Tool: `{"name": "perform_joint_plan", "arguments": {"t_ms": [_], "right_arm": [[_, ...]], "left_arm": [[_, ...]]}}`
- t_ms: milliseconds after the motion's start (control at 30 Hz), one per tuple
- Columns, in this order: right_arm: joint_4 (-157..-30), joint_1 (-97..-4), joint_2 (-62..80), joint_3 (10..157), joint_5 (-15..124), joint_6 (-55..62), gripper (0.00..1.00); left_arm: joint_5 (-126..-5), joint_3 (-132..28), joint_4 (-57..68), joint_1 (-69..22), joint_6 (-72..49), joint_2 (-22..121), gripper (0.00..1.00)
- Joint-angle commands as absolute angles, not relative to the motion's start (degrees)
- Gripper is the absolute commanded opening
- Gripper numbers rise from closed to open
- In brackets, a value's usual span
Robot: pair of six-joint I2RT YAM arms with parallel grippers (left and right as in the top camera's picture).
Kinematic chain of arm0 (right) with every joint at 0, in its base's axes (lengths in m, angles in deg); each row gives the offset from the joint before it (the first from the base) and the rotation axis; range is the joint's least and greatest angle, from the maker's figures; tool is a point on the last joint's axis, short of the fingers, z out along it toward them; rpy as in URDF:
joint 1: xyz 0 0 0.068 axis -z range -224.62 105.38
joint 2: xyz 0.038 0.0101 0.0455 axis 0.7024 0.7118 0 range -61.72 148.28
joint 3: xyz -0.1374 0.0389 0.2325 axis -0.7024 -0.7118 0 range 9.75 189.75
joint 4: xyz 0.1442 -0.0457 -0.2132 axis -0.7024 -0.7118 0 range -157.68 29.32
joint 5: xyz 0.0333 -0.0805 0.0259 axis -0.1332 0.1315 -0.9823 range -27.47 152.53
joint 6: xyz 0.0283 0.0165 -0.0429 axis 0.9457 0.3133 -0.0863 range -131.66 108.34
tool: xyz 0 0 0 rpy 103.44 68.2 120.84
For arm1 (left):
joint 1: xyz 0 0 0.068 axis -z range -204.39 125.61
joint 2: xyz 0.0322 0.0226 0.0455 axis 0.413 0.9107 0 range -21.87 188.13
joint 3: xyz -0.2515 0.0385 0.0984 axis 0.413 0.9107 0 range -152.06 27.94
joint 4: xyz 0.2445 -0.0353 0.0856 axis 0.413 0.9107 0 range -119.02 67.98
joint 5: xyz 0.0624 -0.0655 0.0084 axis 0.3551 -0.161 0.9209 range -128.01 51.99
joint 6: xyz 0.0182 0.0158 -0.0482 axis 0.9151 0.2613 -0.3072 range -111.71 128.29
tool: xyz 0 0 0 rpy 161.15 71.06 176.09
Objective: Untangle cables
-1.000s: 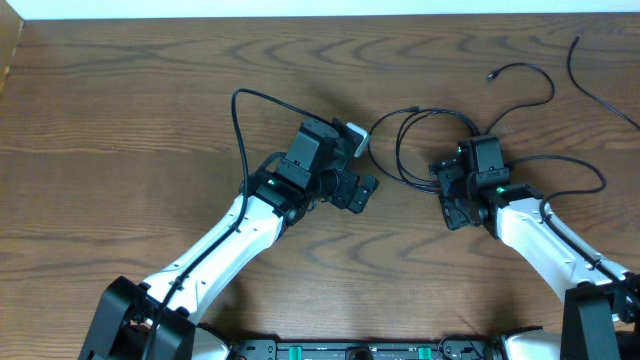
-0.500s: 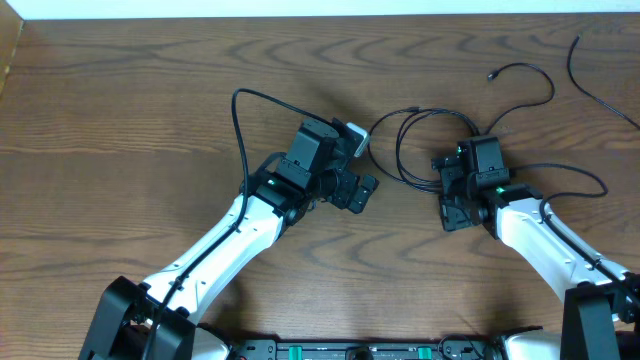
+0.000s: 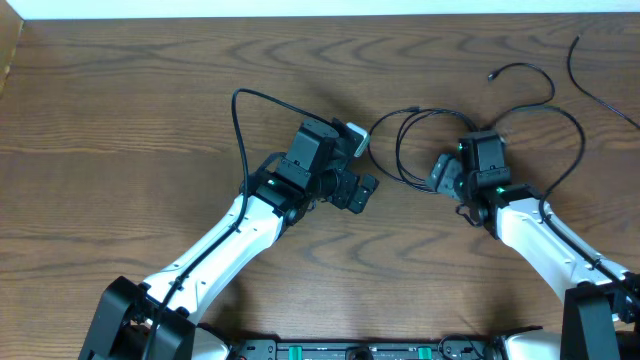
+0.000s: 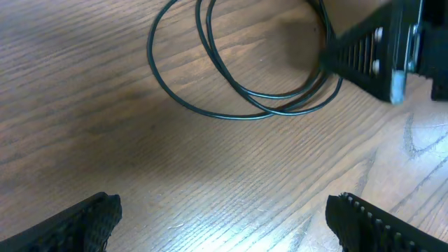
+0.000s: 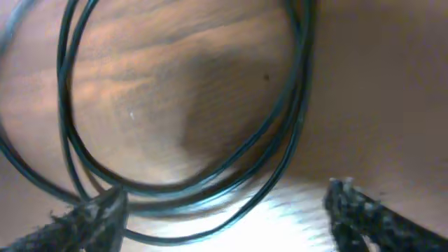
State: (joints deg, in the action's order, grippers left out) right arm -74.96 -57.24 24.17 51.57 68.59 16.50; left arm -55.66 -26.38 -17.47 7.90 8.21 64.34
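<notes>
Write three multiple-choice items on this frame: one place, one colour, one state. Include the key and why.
1. In the overhead view the black cable loops lie:
A. between the left gripper and the right gripper
B. at the far left of the view
C. behind the left arm's base

2. In the left wrist view the loops are:
A. white
B. black
C. red

3. The left gripper is:
A. shut on the loops
B. shut on nothing
C. open, with nothing between its fingers

Key: 1 A, since the loops lie in the gap between the two grippers and reach the right one. 2 B, since they show as thin dark cords on the brown wood. 3 C, since the fingers stand wide apart over bare wood, short of the loops.
</notes>
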Motion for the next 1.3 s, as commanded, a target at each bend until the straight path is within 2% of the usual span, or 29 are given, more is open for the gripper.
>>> {"name": "perform_joint_plan", "arguments": {"t_ms": [0, 100, 167, 267, 333, 367, 400, 433, 500, 567, 600, 700, 733, 767, 900, 1067, 1267], "right_arm": [[-75.1, -57.5, 24.6, 51.2, 69.5, -16.0, 0.81], [-75.3, -57.5, 24.6, 51.2, 68.7, -38.4, 0.74], [-75.1, -57.5, 24.5, 51.2, 66.2, -45.8, 0.72], [-75.1, -57.5, 24.6, 51.2, 59.0, -52.8, 0.73], [-75.2, -57.5, 24.6, 51.2, 54.4, -53.7, 0.78], [-75.6, -57.5, 24.5, 51.2, 51.5, -53.4, 0.91], [-75.8, -57.5, 24.5, 51.2, 49.4, -52.1, 0.99], [-76.2, -57.5, 24.5, 51.2, 46.8, -48.7, 0.99], [-76.3, -57.5, 24.6, 51.2, 45.4, -47.4, 0.98], [-76.4, -57.4, 24.6, 51.2, 45.5, -50.1, 0.78], [-76.4, -57.4, 24.6, 51.2, 45.7, -51.2, 0.71], [-77.0, -57.4, 24.6, 51.2, 47.2, -57.3, 0.61], [-77.0, -57.4, 24.6, 51.2, 47.2, -58.8, 0.64], [-76.9, -57.4, 24.6, 51.2, 47.2, -62.3, 0.73], [-76.7, -56.8, 24.8, 51.2, 47.4, -64.7, 0.84], [-76.7, -54.7, 27.0, 51.2, 47.1, -65.6, 0.84], [-74.0, -52.3, 33.2, 51.2, 43.2, -64.8, 0.79]], "left_arm": [[-55.3, -26.5, -17.6, 7.8, 8.0, 64.5, 0.99], [-55.3, -26.5, -17.6, 7.8, 8.0, 64.5, 0.99], [-55.3, -26.5, -17.6, 7.8, 8.0, 64.5, 0.99], [-55.3, -26.5, -17.6, 7.8, 8.0, 64.5, 0.99], [-55.3, -26.5, -17.6, 7.8, 8.0, 64.5, 0.99], [-55.3, -26.5, -17.6, 7.8, 8.0, 64.5, 0.99], [-55.3, -26.5, -17.6, 7.8, 8.0, 64.5, 0.99], [-55.3, -26.5, -17.6, 7.8, 8.0, 64.5, 0.99], [-55.3, -26.5, -17.6, 7.8, 8.0, 64.5, 0.99], [-55.3, -26.5, -17.6, 7.8, 8.0, 64.5, 0.99], [-55.3, -26.5, -17.6, 7.8, 8.0, 64.5, 0.99], [-55.3, -26.5, -17.6, 7.8, 8.0, 64.5, 0.99], [-55.3, -26.5, -17.6, 7.8, 8.0, 64.5, 0.99], [-55.3, -26.5, -17.6, 7.8, 8.0, 64.5, 0.99], [-55.3, -26.5, -17.6, 7.8, 8.0, 64.5, 0.99], [-55.3, -26.5, -17.6, 7.8, 8.0, 64.5, 0.99], [-55.3, -26.5, -17.6, 7.8, 8.0, 64.5, 0.99]]}}
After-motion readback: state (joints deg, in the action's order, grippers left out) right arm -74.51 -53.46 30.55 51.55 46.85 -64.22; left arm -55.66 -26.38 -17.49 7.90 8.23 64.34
